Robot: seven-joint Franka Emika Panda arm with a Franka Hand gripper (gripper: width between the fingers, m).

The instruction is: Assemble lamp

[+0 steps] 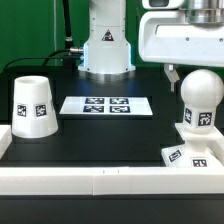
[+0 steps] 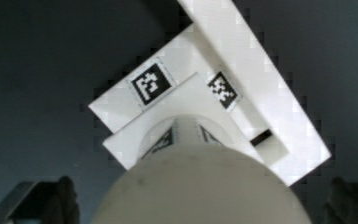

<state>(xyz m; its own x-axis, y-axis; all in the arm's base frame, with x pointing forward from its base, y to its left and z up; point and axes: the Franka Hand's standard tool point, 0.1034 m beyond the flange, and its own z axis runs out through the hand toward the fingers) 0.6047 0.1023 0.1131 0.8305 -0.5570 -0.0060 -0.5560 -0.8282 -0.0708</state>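
The ball-shaped bulb [image 1: 201, 100] stands upright on the small square sloped base [image 1: 188, 152] at the exterior view's right, near the front rail. My gripper [image 1: 196, 76] hangs just above it, jaws open to either side of the bulb's top. In the wrist view the bulb [image 2: 194, 170] fills the middle, with the tagged base [image 2: 185, 85] beneath it. One dark finger [image 2: 43, 202] shows on each side, and a gap shows between each finger and the bulb. The tapered shade [image 1: 32, 105] stands rim down at the exterior view's left.
The marker board [image 1: 106, 104] lies flat in the middle of the black table. A white rail [image 1: 100, 182] runs along the front edge and up the sides. The arm's base [image 1: 105, 50] stands at the back.
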